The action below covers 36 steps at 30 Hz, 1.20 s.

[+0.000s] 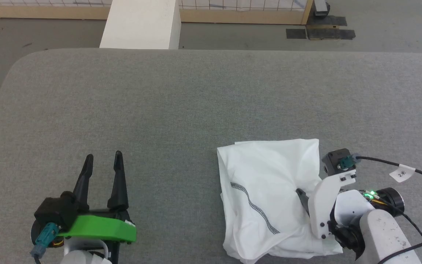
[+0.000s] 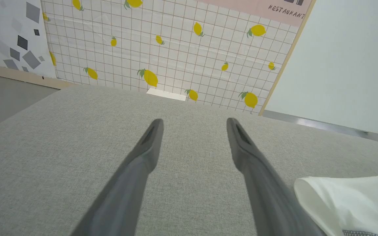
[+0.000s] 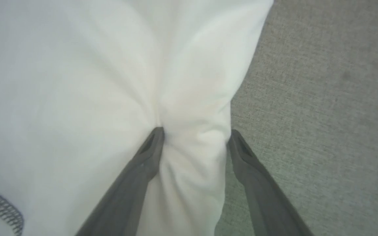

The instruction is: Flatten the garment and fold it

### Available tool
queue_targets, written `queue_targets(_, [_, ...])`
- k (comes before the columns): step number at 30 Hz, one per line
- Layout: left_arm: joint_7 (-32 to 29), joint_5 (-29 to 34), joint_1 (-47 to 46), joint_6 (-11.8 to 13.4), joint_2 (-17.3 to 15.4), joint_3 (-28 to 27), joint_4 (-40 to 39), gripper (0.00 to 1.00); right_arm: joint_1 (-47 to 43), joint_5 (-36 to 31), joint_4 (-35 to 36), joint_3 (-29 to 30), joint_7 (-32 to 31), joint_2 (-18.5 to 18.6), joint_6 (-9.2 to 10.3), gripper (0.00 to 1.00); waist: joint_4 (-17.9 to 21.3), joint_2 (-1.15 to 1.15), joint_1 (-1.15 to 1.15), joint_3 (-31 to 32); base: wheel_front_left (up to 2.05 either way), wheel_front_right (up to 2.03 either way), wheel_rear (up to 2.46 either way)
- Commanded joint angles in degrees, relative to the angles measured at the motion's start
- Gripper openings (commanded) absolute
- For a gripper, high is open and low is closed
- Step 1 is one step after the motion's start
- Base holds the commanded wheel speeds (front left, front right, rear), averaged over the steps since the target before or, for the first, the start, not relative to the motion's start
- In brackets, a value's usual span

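The garment [image 1: 266, 187] is a white cloth bunched into a rough folded heap at the near right of the grey table [image 1: 196, 102], with a dark zigzag seam across its front. My right gripper [image 3: 195, 131] is open and pressed down into the garment [image 3: 77, 82] near its right edge, its two fingers straddling a raised fold of cloth. From the head view one dark finger [image 1: 302, 196] pokes into the cloth. My left gripper [image 1: 103, 157] stands open over bare table at the near left, well apart from the cloth, with nothing between its fingers. The garment's corner [image 2: 349, 200] lies to its right.
A rigid white box [image 1: 141, 24] stands beyond the table's far edge. Dark mats [image 1: 321, 33] lie on the floor at the back right. A lemon-patterned wall [image 2: 176, 49] rises behind the table. A tagged black cable [image 1: 401, 171] trails from my right wrist.
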State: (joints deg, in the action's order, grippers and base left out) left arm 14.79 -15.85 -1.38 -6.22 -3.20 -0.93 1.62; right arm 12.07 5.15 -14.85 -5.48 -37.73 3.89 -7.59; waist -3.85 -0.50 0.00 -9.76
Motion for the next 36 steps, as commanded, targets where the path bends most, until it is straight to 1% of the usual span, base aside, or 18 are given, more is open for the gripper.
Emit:
queue_targets(1, [0.21, -0.36, -1.0, 0.14, 0.28, 0.17, 0.29, 1.0, -1.29, 0.27, -2.24, -0.68, -2.31, -0.23, 0.1, 1.0, -0.3, 0.49, 0.0, -0.39, 0.0, 0.0, 0.0])
queue_targets(3, [0.21, -0.47, -1.26, 0.08, 0.29, 0.32, 0.4, 1.0, -1.39, 0.73, -2.4, -0.98, -3.92, -0.21, 0.1, 1.0, -0.48, 0.49, 0.0, -0.64, 0.0, 0.0, 0.0])
queue_targets(4, [0.21, -0.53, -1.36, 0.07, 0.29, 0.4, 0.43, 1.0, -1.36, 0.84, -2.27, -0.91, -4.3, -0.15, 0.1, 0.33, -0.56, 0.49, 0.0, -0.74, 0.0, 0.0, 0.0])
queue_targets(5, [0.21, -0.59, -1.49, 0.05, 0.3, 0.54, 0.46, 1.0, -1.34, 1.0, -2.05, -0.89, -4.58, 0.01, 0.1, 0.02, -0.67, 0.49, 0.0, -0.85, 0.0, 0.0, 0.0])
queue_targets(6, [0.21, -0.65, -1.6, 0.03, 0.3, 0.64, 0.49, 1.0, -1.28, 1.13, -1.77, -1.04, -4.64, 0.3, 0.1, 0.0, -0.77, 0.49, 0.0, -0.94, 0.0, 0.0, 0.0])
queue_targets(11, [0.21, -1.17, -1.97, 0.01, 0.31, 0.99, 0.76, 1.0, -0.97, 2.64, -0.09, -1.17, -3.71, 2.39, 0.1, 0.0, -0.94, 0.49, 0.0, -0.69, 0.0, 0.0, 0.0])
queue_targets(14, [0.21, -1.35, -1.84, 0.04, 0.31, 1.18, 0.72, 1.0, -0.9, 4.26, 0.93, -2.55, -2.82, 4.21, 0.1, 0.0, -0.46, 0.49, 0.0, -0.21, 0.0, 0.0, 0.0])
queue_targets(16, [0.21, -1.41, -1.57, 0.09, 0.32, 1.15, 0.48, 1.0, -0.97, 6.05, 2.12, -4.67, -2.06, 6.66, 0.1, 0.0, 0.51, 0.49, 0.0, 0.09, 0.0, 0.0, 0.0])
queue_targets(20, [0.21, -1.56, -1.25, 0.13, 0.32, 0.81, -0.42, 1.0, -1.01, 9.46, 4.62, -8.4, -1.56, 12.65, 0.1, 0.0, 3.72, 0.49, 0.0, -0.37, 0.0, 0.0, 0.0])
queue_targets(24, [0.21, -1.48, -1.9, 0.07, 0.32, 0.87, -1.87, 1.0, 0.17, 12.32, 6.78, -10.65, -1.11, 19.58, 0.1, 0.0, 7.84, 0.49, 0.0, -2.54, 0.0, 0.0, 0.0])
queue_targets(27, [0.21, -1.07, -3.14, -0.01, 0.32, 0.96, -3.0, 1.0, 2.09, 14.08, 7.65, -11.34, -0.46, 24.66, 0.1, 0.0, 10.91, 0.49, 0.0, -5.38, 0.0, 0.0, 0.0])
queue_targets(28, [0.21, -0.92, -3.62, -0.07, 0.32, 1.15, -3.05, 1.0, 2.55, 14.48, 7.4, -11.35, -0.17, 25.92, 0.1, 0.0, 11.29, 0.49, 0.0, -5.85, 0.0, 0.0, 0.0])
queue_targets(31, [0.21, -0.37, -5.57, -0.24, -0.32, 1.16, -3.96, 1.0, 5.64, 15.46, 6.02, -10.77, 1.16, 30.41, 0.1, 0.0, 13.97, 0.49, 0.0, -10.14, 0.0, 0.0, 0.0])
queue_targets(34, [0.2, 0.49, -7.73, -0.33, -1.26, 1.38, -5.44, 1.0, 9.48, 15.62, 3.24, -9.77, 3.53, 33.97, 0.1, 0.0, 15.44, 0.49, 0.0, -14.66, 0.0, 0.0, 0.0])
queue_targets(36, [0.06, 0.96, -8.97, -0.3, -1.94, 1.42, -6.57, 1.0, 11.93, 15.24, 1.19, -8.78, 4.97, 35.57, 0.1, 0.0, 15.95, 0.49, 0.0, -17.35, 0.0, 0.0, 0.0])
